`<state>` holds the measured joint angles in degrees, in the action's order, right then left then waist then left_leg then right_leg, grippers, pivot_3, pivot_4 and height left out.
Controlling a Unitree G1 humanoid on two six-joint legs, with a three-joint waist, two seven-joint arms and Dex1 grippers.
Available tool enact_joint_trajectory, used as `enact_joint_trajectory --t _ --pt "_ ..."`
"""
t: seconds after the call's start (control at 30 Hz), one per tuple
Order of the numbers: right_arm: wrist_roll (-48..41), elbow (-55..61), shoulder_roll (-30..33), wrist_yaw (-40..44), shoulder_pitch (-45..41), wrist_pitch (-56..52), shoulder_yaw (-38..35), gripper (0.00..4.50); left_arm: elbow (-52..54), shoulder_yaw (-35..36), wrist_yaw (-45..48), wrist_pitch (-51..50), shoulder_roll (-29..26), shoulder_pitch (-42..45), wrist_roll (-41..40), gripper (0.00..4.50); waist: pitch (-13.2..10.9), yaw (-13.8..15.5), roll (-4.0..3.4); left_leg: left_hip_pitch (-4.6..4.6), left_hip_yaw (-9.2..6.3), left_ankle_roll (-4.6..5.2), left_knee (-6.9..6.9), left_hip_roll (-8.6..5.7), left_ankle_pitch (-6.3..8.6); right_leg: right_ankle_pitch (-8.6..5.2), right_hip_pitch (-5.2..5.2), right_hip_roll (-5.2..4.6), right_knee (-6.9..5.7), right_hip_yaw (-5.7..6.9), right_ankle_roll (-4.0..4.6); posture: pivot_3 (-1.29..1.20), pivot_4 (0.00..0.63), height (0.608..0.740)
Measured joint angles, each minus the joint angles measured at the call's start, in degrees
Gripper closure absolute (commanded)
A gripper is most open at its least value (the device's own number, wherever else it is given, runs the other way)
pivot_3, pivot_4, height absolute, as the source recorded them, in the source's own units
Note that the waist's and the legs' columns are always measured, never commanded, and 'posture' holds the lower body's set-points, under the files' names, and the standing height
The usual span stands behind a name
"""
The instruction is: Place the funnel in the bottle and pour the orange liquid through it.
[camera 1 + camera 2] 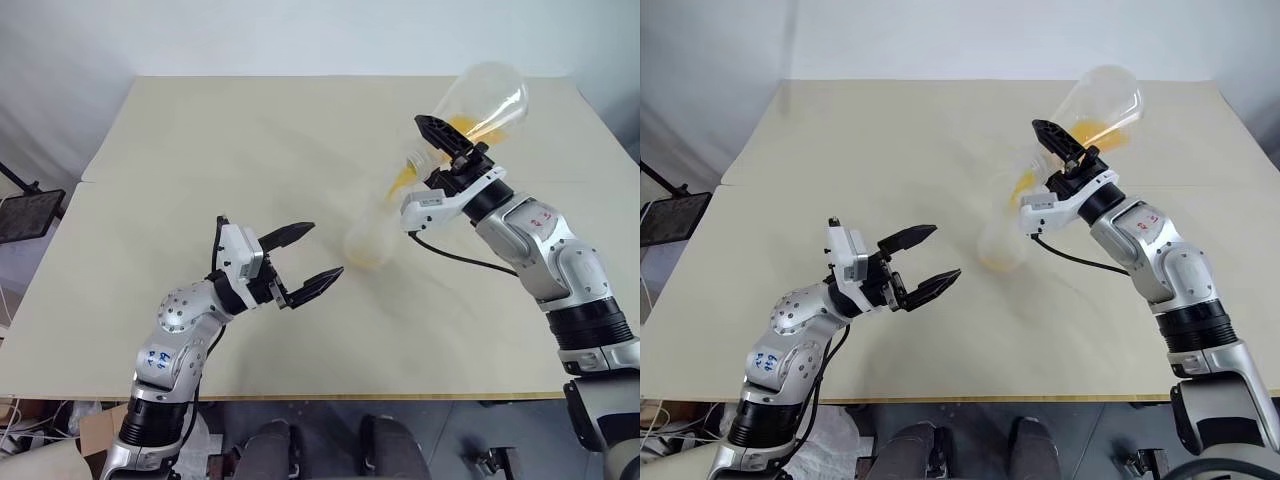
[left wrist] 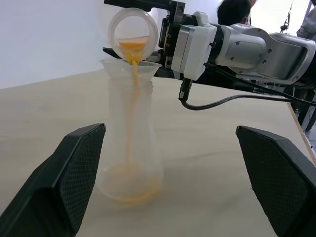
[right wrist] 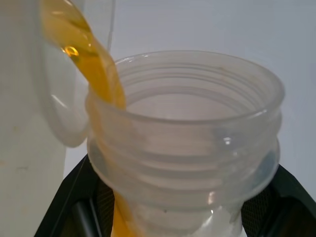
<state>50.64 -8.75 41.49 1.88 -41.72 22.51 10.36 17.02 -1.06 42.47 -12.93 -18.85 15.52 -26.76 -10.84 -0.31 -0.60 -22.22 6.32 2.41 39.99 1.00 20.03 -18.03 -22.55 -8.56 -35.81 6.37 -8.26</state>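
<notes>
My right gripper [image 1: 443, 143] is shut on the neck of a large clear conical flask [image 1: 485, 98], tipped mouth-down over the bottle. Orange liquid [image 2: 132, 74] runs in a thin stream from the flask's mouth [image 2: 133, 30] into the clear funnel [image 2: 129, 66], which sits in the neck of the small clear bottle [image 2: 129, 148]. A shallow orange pool [image 2: 129, 186] lies in the bottle's base. The bottle [image 1: 368, 240] stands mid-table. My left gripper [image 1: 325, 250] is open to the left of the bottle, a short way off it. The flask's threaded neck [image 3: 182, 143] shows between the black fingers [image 3: 81, 202].
The beige table [image 1: 200, 150] has a seam across its middle and its front edge near me. A black object [image 1: 30, 215] stands off the table's left side. People are beyond the table's right side.
</notes>
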Motion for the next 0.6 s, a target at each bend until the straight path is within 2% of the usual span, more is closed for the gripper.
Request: enact_joint_trajectory --t 0.6 --pt "1.6 -0.7 0.7 -2.2 -1.5 0.1 0.4 1.85 0.1 -0.1 -1.0 0.0 0.5 -0.4 0.0 0.0 0.0 0.0 0.0 0.0 0.0 0.0 0.0 0.0 0.0 0.0 0.0 0.0 0.01 0.0 0.0 0.0 0.15 0.74"
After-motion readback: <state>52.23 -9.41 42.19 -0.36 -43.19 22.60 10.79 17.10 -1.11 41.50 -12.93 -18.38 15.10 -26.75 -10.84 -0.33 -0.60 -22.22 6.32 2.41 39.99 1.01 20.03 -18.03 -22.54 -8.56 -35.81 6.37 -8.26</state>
